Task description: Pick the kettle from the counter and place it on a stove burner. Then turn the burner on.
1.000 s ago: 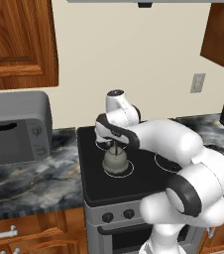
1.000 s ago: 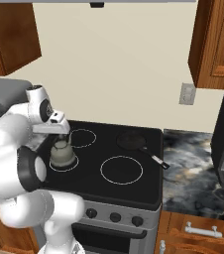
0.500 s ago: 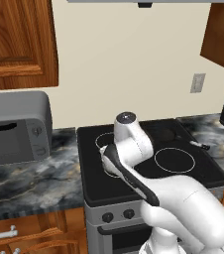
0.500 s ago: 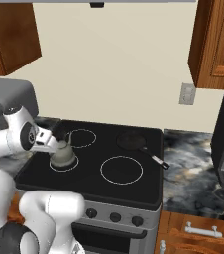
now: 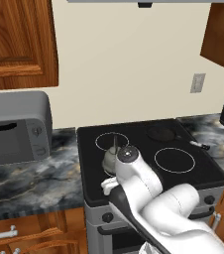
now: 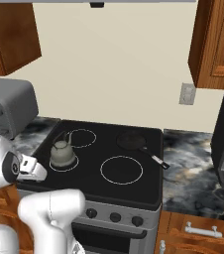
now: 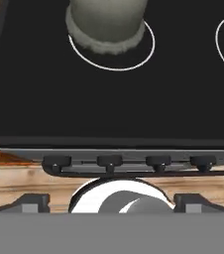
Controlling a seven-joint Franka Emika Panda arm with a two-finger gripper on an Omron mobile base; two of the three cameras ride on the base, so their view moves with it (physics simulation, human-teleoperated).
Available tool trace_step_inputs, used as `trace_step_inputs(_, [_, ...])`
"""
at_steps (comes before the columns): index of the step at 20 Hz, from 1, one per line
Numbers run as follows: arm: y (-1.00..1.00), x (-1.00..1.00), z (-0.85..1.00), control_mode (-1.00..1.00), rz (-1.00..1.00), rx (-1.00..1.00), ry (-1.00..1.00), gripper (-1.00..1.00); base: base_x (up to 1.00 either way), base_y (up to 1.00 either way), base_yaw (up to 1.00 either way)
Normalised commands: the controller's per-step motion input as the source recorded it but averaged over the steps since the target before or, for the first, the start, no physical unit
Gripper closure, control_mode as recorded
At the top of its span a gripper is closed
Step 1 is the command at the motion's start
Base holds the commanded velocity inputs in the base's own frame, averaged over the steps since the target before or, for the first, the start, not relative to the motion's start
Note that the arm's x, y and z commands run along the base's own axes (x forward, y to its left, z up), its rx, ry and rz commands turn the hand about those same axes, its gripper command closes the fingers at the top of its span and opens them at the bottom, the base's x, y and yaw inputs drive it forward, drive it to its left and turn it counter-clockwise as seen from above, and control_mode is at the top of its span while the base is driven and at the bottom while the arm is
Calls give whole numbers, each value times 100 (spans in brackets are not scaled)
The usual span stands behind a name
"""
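1. The small pale grey-white dome-shaped kettle [image 6: 62, 154] with a thin arched handle stands upright on the black glass cooktop [image 6: 129, 171], inside the small thin white ring of the front-left burner [image 6: 64, 161].
2. In the hand view the kettle [image 7: 107, 22] sits at the top and is cut by the frame, and the white ring [image 7: 112, 49] shows around its base, mostly toward the front side.
3. In the left base view the kettle [image 5: 111, 158] is partly hidden behind the white arm, and its thin handle rises above it.
4. The gripper [image 7: 112, 203] is low at the front of the stove, well apart from the kettle; only the two dark finger tips [image 7: 32, 202] show at the bottom of the hand view.
5. The tips stand wide apart with nothing between them, so the jaws are released.
6. A row of small dark round knobs [image 7: 109, 161] runs along the front panel of the stove, just above the gripper in the hand view.
7. A flat dark pan with a long handle [image 6: 134, 142] lies on the back-right part of the cooktop, and its handle points to the right front.
8. A larger white ring [image 6: 121, 169] is drawn on the front-right of the cooktop, and nothing stands on it.
9. The dark grey marbled stone counter [image 5: 34, 181] lies to the left of the stove, and a grey boxy microwave [image 5: 15, 129] stands on it against the wall.
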Motion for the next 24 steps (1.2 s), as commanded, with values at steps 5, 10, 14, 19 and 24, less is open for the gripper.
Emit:
trace_step_inputs(5, [33, -71, -98, -100, 8, -1, 0, -100, 0, 0, 0])
trace_step_inputs(10, [38, -11, -81, -100, 10, 0, -2, -100, 0, 0, 0])
trace_step_inputs(14, [10, 1, -74, -100, 15, 3, -19, -100, 0, 0, 0])
trace_step_inputs(19, [0, 0, -24, -100, 19, 11, -51, -100, 0, 0, 0])
trace_step_inputs(24, [0, 0, -16, -100, 8, 27, -55, -100, 0, 0, 0])
